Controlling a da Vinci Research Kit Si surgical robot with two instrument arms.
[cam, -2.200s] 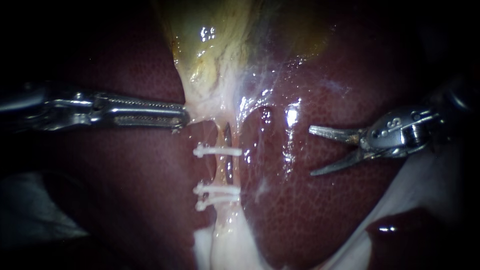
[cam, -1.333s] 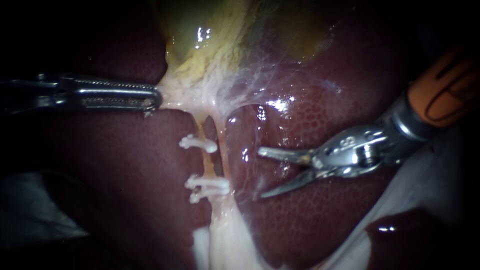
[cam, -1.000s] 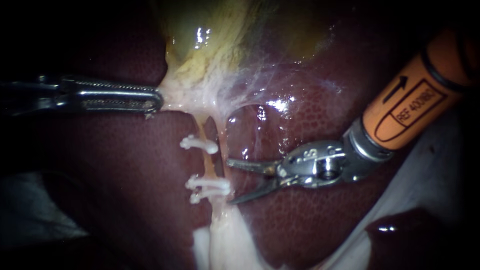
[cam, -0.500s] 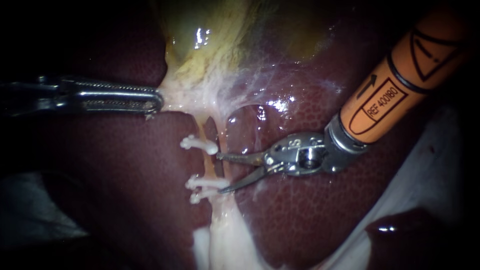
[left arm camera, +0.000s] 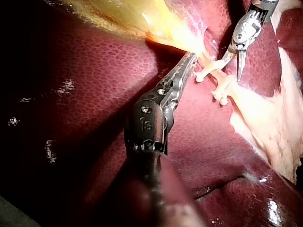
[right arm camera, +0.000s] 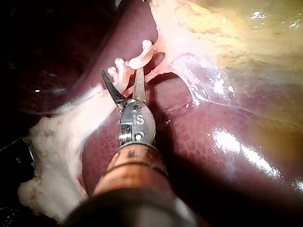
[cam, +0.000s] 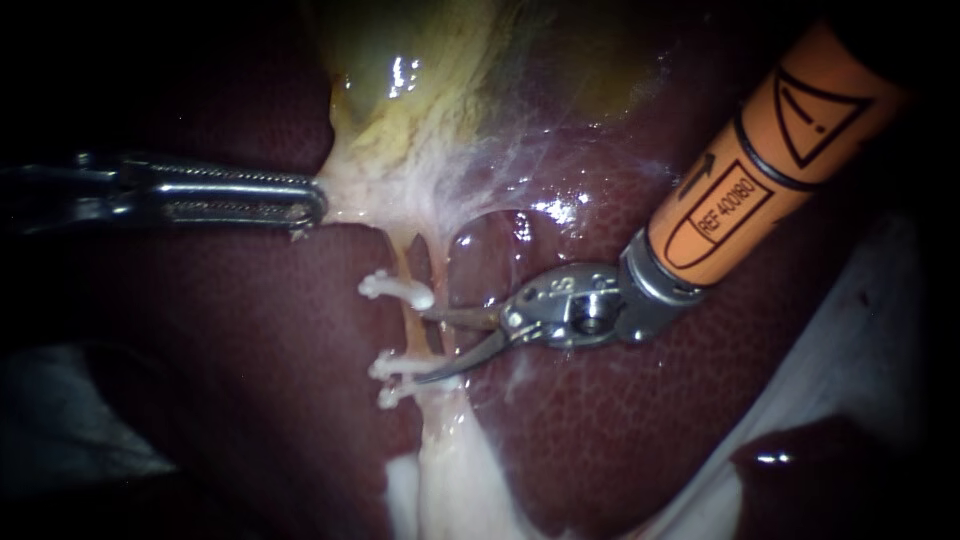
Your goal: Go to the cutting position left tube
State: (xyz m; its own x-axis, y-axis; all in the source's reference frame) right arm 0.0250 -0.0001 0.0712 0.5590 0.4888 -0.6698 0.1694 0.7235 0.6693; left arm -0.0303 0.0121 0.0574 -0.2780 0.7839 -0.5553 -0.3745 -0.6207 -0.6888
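This is a surgical bench in a laboratory-type workplace. Indicators:

- **Bare organs:** a dark red liver (cam: 620,440) and a yellow-green gallbladder (cam: 420,90) lie exposed under close, direct light, with darkness around them.
- **Clips:** white clips (cam: 398,290) sit across a thin tube (cam: 409,328).
- **Instruments:** two slender metal instruments reach the organs.
  - The left instrument (cam: 315,205) is clamped on pale tissue (cam: 370,195) below the gallbladder.
  - The right instrument (cam: 418,347) carries an orange sleeve (cam: 760,170), and its blades are apart.
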